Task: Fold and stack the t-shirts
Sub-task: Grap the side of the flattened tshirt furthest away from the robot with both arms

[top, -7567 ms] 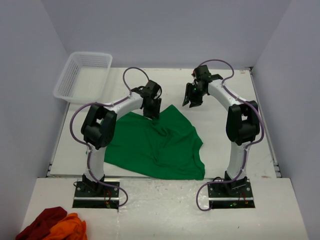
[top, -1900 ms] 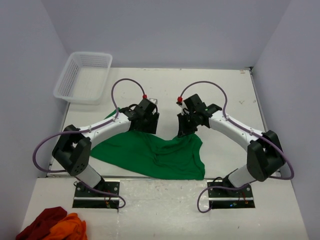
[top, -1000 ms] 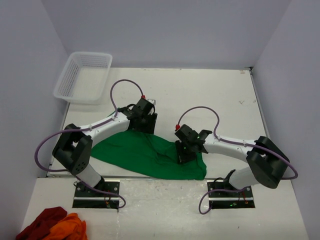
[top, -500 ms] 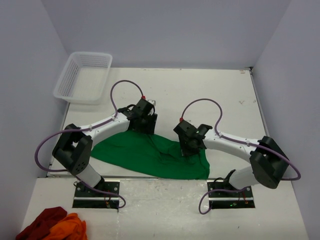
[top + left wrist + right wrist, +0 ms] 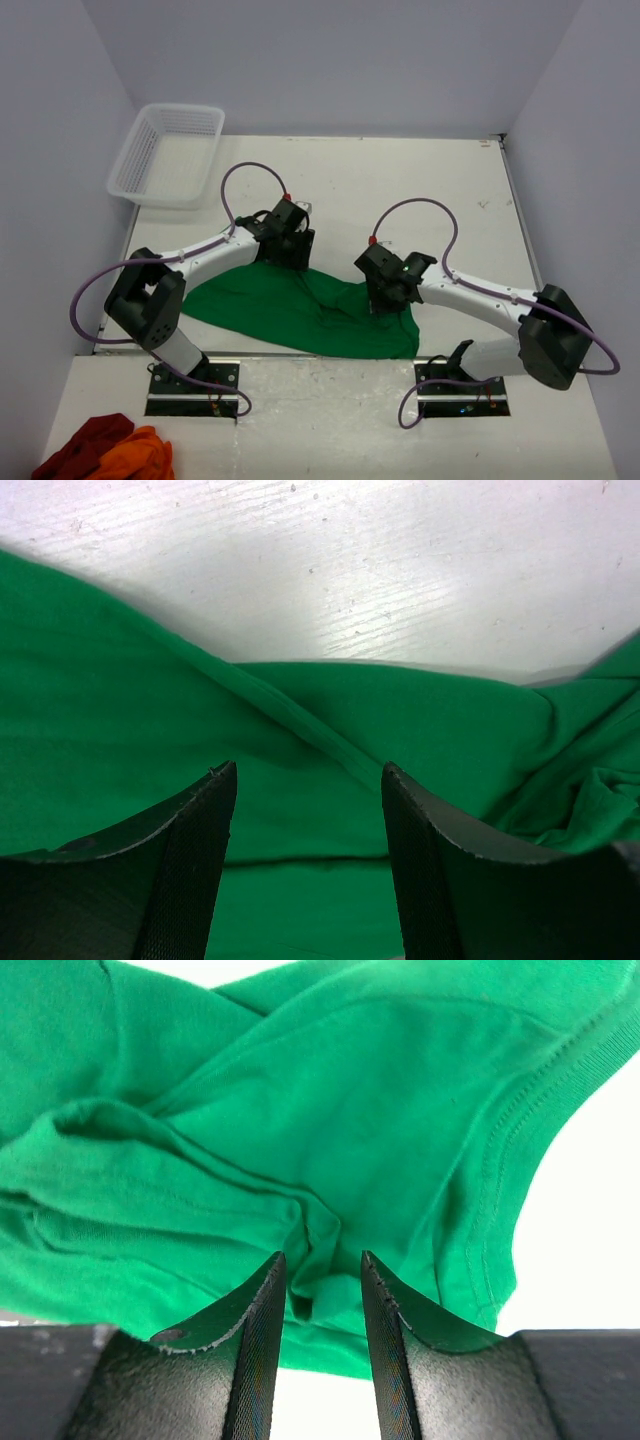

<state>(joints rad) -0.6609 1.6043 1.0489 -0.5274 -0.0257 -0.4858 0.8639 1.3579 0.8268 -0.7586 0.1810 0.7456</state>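
The left pincer (image 5: 292,254) hangs low over the far edge of the green t-shirt (image 5: 270,310), which lies crumpled on the white surface (image 5: 400,180) in front of both arm bases. In the left wrist view this pincer (image 5: 305,780) stands wide, its two dark fingers (image 5: 190,850) well apart and closed on nothing. Beneath the gap the cloth (image 5: 120,730) lies flat, and a raised fold runs slantwise across it, passing between the fingertips. Beyond the fingertips the shirt's edge gives way to bare surface (image 5: 350,570), and to the pincer's right the cloth gathers into looser wrinkles.

The right pincer (image 5: 386,300) sits on the shirt's right part, near its far edge. In the right wrist view the pincer (image 5: 322,1265) is narrow, the fingers (image 5: 255,1330) set close, with a bunched fold of the cloth (image 5: 400,1110) lying beneath the gap. Creases in the fabric run toward that fold. A stitched hem curves past on the pincer's right, and white surface (image 5: 590,1240) shows beyond it.

Far to the left of the left pincer, at the back corner, stands a white mesh basket (image 5: 165,150). Behind the left arm's base lies a heap of red and orange cloth (image 5: 100,452).
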